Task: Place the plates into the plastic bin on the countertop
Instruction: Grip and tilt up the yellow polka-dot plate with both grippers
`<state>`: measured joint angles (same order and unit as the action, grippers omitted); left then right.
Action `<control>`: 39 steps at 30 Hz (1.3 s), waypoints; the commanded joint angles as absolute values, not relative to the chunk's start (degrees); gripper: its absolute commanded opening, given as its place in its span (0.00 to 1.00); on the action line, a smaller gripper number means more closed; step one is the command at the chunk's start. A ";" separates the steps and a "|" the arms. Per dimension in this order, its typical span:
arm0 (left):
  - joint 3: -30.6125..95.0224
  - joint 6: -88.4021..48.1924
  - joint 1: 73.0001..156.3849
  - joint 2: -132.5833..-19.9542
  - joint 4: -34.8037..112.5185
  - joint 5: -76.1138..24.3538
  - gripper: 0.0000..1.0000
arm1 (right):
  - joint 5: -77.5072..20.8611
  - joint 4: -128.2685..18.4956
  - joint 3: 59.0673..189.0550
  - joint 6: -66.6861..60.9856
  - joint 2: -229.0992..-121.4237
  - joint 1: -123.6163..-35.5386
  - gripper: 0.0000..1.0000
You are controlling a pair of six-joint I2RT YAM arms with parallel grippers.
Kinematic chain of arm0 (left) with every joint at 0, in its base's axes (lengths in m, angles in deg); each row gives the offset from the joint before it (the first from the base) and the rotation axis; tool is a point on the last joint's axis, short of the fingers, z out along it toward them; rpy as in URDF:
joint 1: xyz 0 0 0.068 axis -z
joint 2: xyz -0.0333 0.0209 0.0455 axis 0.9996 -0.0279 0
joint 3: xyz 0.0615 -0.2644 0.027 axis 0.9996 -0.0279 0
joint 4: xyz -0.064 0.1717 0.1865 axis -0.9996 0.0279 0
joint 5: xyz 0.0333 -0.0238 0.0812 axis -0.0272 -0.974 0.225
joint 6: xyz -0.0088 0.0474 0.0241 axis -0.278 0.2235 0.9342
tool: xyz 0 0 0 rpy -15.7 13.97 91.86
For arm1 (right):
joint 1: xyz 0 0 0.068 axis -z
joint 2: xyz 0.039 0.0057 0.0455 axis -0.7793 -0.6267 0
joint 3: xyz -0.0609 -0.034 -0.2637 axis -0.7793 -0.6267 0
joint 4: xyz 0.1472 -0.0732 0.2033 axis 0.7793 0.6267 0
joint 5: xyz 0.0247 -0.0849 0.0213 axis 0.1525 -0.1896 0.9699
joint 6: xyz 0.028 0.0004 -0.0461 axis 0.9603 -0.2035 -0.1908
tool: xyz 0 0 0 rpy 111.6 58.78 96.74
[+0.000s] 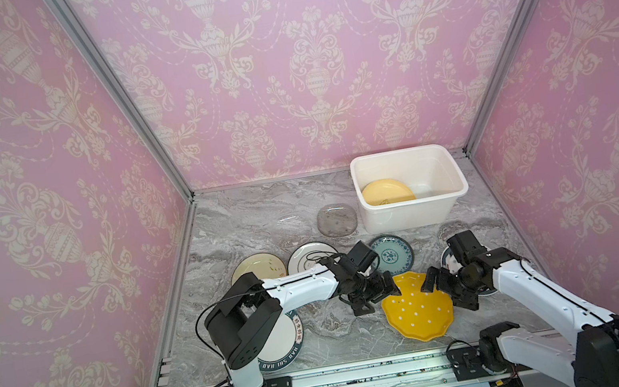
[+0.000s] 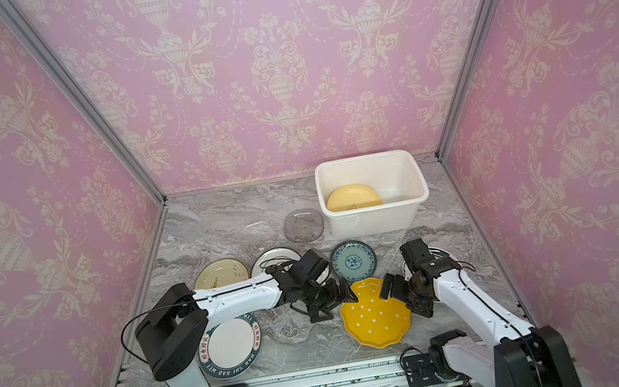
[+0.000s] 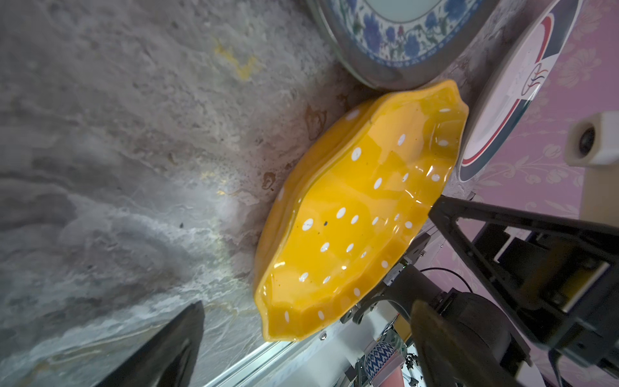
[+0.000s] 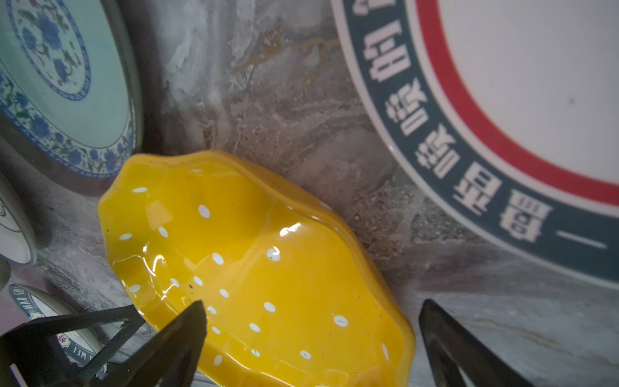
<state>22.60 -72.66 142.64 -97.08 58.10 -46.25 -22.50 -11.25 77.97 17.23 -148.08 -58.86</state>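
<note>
Yellow dotted plate [image 2: 376, 318], lower centre.
Left gripper [image 2: 335, 302] and right gripper [image 2: 404, 298] flank it, fingers spread; 1 pale plate [image 2: 352, 197] lies in the bin [image 2: 377, 221].

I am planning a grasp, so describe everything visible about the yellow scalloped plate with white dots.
The yellow scalloped plate looks like glossy glazed ceramic, with a wavy raised rim and white dots scattered inside and on its outer wall. It sits face up near the front of the grey marble-patterned countertop, just in front of the teal patterned plate. The open left gripper and open right gripper flank its far rim. The right gripper's jaws straddle the rim, but contact cannot be told.
</note>
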 commanded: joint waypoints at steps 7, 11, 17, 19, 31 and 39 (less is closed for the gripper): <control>20.02 -74.50 143.07 -97.72 53.90 -48.24 0.95 | -14.84 -17.35 75.46 16.95 -150.57 -60.63 1.00; 18.87 -75.26 142.82 -97.47 52.36 -48.33 0.91 | -11.05 -21.06 75.27 16.52 -152.62 -62.49 1.00; 16.63 -76.66 142.37 -95.49 52.22 -46.51 0.85 | -4.51 -28.61 74.42 17.30 -153.60 -64.80 0.98; 15.64 -76.89 142.13 -94.37 52.34 -45.62 0.85 | -2.49 -31.23 73.77 17.98 -153.81 -65.33 0.97; 12.50 -79.02 141.67 -91.95 51.52 -44.11 0.99 | 3.73 -39.75 71.00 19.53 -150.31 -66.43 0.93; 11.63 -79.93 141.73 -92.13 49.73 -44.81 0.98 | 8.38 -48.06 68.09 23.53 -147.34 -66.53 0.87</control>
